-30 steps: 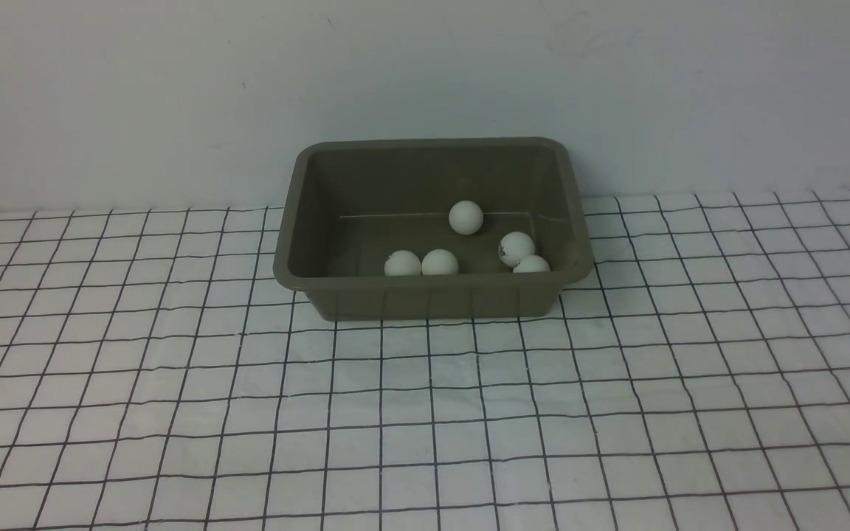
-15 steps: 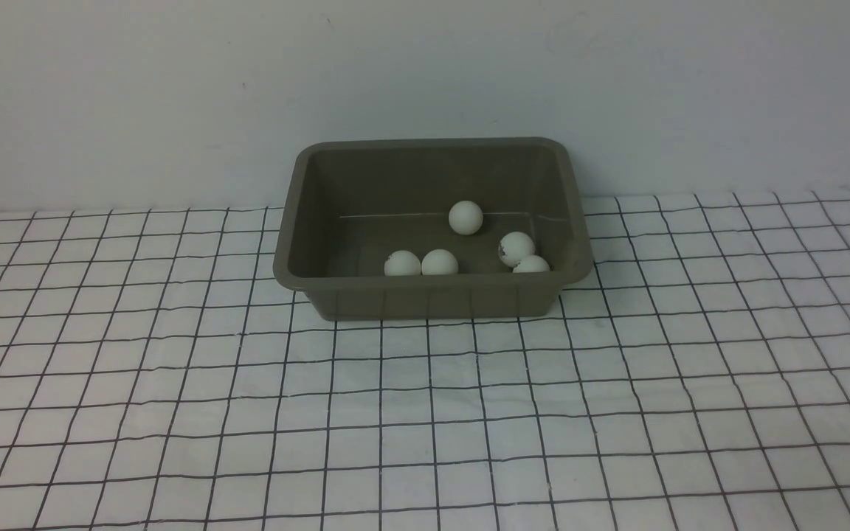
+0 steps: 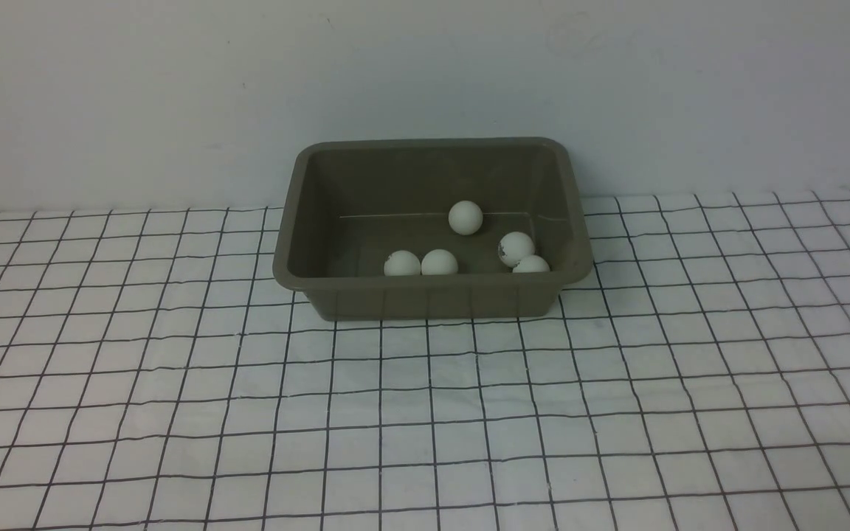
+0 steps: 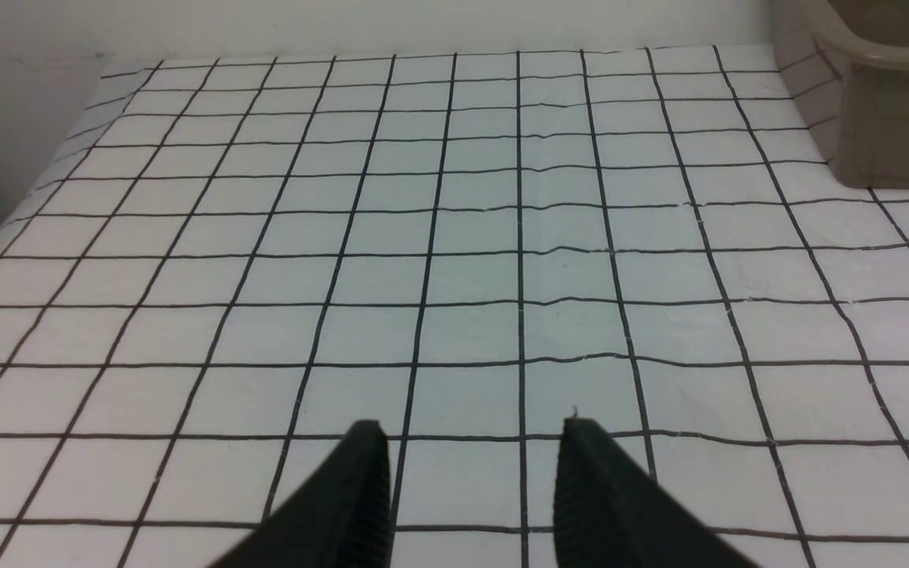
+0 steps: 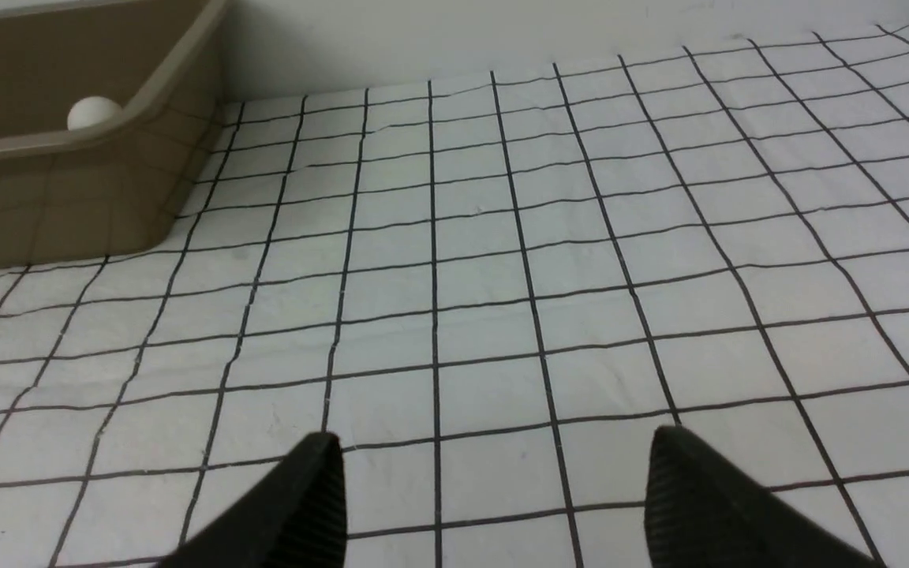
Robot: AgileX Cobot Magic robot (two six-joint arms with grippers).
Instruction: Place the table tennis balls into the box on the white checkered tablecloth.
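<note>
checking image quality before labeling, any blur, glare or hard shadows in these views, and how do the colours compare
Front view: even, soft light, no glare; the box casts only a faint shadow on the tablecloth, and the balls are sharp. Left wrist view: greenish tint, left gripper fingers dark. Right wrist view: warmer tint, right gripper slightly soft.

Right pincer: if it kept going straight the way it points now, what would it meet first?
Probably only the cloth. The open right pincer aims over bare squares toward the wall; the box sits off to one side, apparently outside that line, though depth is unclear.
</note>
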